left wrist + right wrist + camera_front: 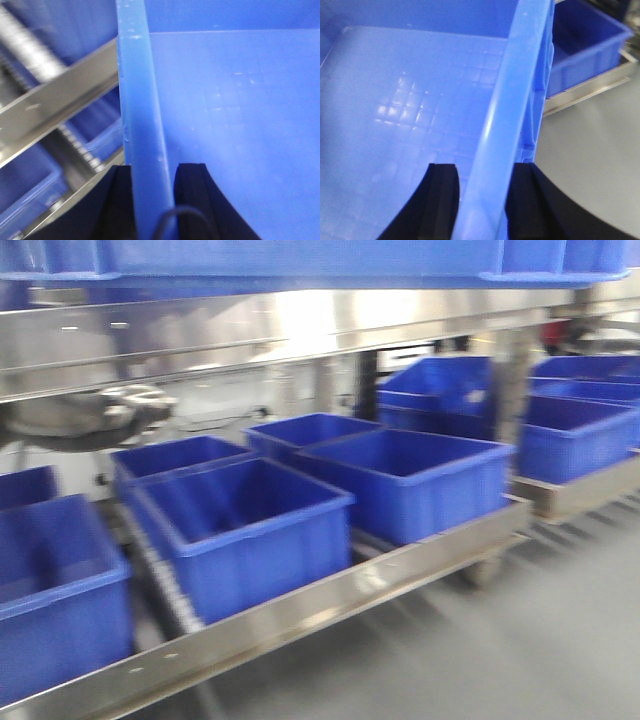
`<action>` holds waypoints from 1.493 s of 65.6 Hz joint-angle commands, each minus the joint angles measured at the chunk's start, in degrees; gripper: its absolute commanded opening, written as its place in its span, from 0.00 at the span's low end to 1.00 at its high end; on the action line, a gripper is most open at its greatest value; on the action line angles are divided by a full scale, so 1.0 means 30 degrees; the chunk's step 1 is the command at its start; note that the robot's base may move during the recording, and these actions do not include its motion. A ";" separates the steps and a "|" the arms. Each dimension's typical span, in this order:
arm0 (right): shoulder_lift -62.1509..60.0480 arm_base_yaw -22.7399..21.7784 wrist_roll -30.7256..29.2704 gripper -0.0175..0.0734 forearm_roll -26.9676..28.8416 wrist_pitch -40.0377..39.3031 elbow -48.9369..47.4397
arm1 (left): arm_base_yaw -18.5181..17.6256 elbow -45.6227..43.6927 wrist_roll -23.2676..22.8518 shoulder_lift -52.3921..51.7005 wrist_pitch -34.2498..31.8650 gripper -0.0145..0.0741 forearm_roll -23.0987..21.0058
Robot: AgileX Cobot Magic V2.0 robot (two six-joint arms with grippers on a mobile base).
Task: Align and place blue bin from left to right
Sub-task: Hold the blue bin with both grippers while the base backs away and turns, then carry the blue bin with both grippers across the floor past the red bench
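Observation:
The blue bin hangs across the top of the front view, above the steel rack; only its underside and rim show. In the left wrist view my left gripper is shut on the bin's left rim, one black finger outside and one inside. My right gripper in the right wrist view is shut on the right rim in the same way. Between the two rims lies the bin's empty smooth floor. Neither gripper shows in the front view.
Several smaller blue tubs stand on the lower roller shelf behind a steel front rail. More tubs sit on a second rack at the right. A steel crossbeam runs under the held bin. Grey floor lies at lower right.

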 commanded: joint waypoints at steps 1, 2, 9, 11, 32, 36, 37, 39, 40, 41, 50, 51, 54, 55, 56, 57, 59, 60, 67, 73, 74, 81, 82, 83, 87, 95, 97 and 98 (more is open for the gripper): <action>-0.0354 0.0176 0.0128 0.02 0.1248 -0.2174 -0.0303 | -0.0511 -0.0328 0.0181 -0.0482 -0.1820 0.04 -0.2444; -0.0354 0.0176 0.0128 0.02 0.1248 -0.2174 -0.0303 | -0.0511 -0.0328 0.0181 -0.0482 -0.1820 0.04 -0.2444; -0.0354 0.0176 0.0128 0.02 0.1248 -0.2174 -0.0303 | -0.0511 -0.0328 0.0181 -0.0482 -0.1820 0.04 -0.2444; -0.0354 0.0176 0.0128 0.02 0.1248 -0.2174 -0.0303 | -0.0511 -0.0328 0.0181 -0.0482 -0.1820 0.04 -0.2444; -0.0354 0.0176 0.0128 0.02 0.1248 -0.2174 -0.0303 | -0.0511 -0.0328 0.0181 -0.0482 -0.1820 0.04 -0.2444; -0.0354 0.0176 0.0128 0.02 0.1248 -0.2174 -0.0303 | -0.0511 -0.0328 0.0181 -0.0482 -0.1855 0.04 -0.2444; -0.0354 0.0176 0.0128 0.02 0.1248 -0.2174 -0.0303 | -0.0511 -0.0328 0.0181 -0.0482 -0.1855 0.04 -0.2444; -0.0354 0.0176 0.0128 0.02 0.1248 -0.2174 -0.0303 | -0.0511 -0.0328 0.0181 -0.0482 -0.1855 0.04 -0.2444; -0.0354 0.0176 0.0128 0.02 0.1248 -0.2174 -0.0303 | -0.0511 -0.0328 0.0181 -0.0482 -0.1855 0.04 -0.2444; -0.0354 0.0176 0.0128 0.02 0.1248 -0.2174 -0.0303 | -0.0511 -0.0328 0.0181 -0.0482 -0.1855 0.04 -0.2444; -0.0354 0.0176 0.0128 0.02 0.1248 -0.2174 -0.0303 | -0.0511 -0.0328 0.0181 -0.0482 -0.1855 0.04 -0.2444; -0.0354 0.0176 0.0128 0.02 0.1248 -0.2174 -0.0303 | -0.0511 -0.0328 0.0181 -0.0482 -0.1855 0.04 -0.2444; -0.0354 0.0176 0.0128 0.02 0.1248 -0.2174 -0.0303 | -0.0511 -0.0328 0.0181 -0.0482 -0.1855 0.04 -0.2444; -0.0354 0.0176 0.0128 0.02 0.1248 -0.2174 -0.0303 | -0.0511 -0.0328 0.0181 -0.0482 -0.1855 0.04 -0.2444; -0.0354 0.0176 0.0128 0.02 0.1248 -0.2174 -0.0303 | -0.0511 -0.0328 0.0181 -0.0482 -0.1855 0.04 -0.2444; -0.0354 0.0176 0.0128 0.02 0.1248 -0.2174 -0.0303 | -0.0511 -0.0328 0.0181 -0.0482 -0.1855 0.04 -0.2444; -0.0354 0.0176 0.0128 0.02 0.1248 -0.2174 -0.0303 | -0.0511 -0.0328 0.0181 -0.0482 -0.1855 0.04 -0.2444; -0.0354 0.0176 0.0128 0.02 0.1248 -0.2174 -0.0303 | -0.0511 -0.0328 0.0181 -0.0482 -0.1855 0.04 -0.2444; -0.0354 0.0176 0.0128 0.02 0.1248 -0.2174 -0.0303 | -0.0511 -0.0328 0.0181 -0.0482 -0.1855 0.04 -0.2444; -0.0354 0.0176 0.0128 0.02 0.1248 -0.2174 -0.0303 | -0.0511 -0.0328 0.0181 -0.0482 -0.1855 0.04 -0.2444; -0.0354 0.0176 0.0128 0.02 0.1248 -0.2174 -0.0303 | -0.0511 -0.0328 0.0181 -0.0482 -0.1855 0.04 -0.2444; -0.0354 0.0176 0.0128 0.02 0.1248 -0.2174 -0.0303 | -0.0511 -0.0328 0.0181 -0.0482 -0.1855 0.04 -0.2444; -0.0354 0.0176 0.0128 0.02 0.1248 -0.2174 -0.0303 | -0.0511 -0.0328 0.0181 -0.0482 -0.1855 0.04 -0.2444; -0.0354 0.0176 0.0128 0.02 0.1248 -0.2174 -0.0303 | -0.0511 -0.0328 0.0181 -0.0482 -0.1855 0.04 -0.2444; -0.0354 0.0176 0.0128 0.02 0.1248 -0.2174 -0.0303 | -0.0511 -0.0328 0.0181 -0.0482 -0.1855 0.04 -0.2444; -0.0354 0.0176 0.0128 0.02 0.1248 -0.2174 -0.0303 | -0.0511 -0.0328 0.0181 -0.0482 -0.1855 0.04 -0.2444; -0.0354 0.0176 0.0128 0.02 0.1248 -0.2174 -0.0303 | -0.0511 -0.0328 0.0181 -0.0482 -0.1855 0.04 -0.2444; -0.0354 0.0176 0.0128 0.02 0.1248 -0.2174 -0.0303 | -0.0511 -0.0328 0.0181 -0.0482 -0.1855 0.04 -0.2444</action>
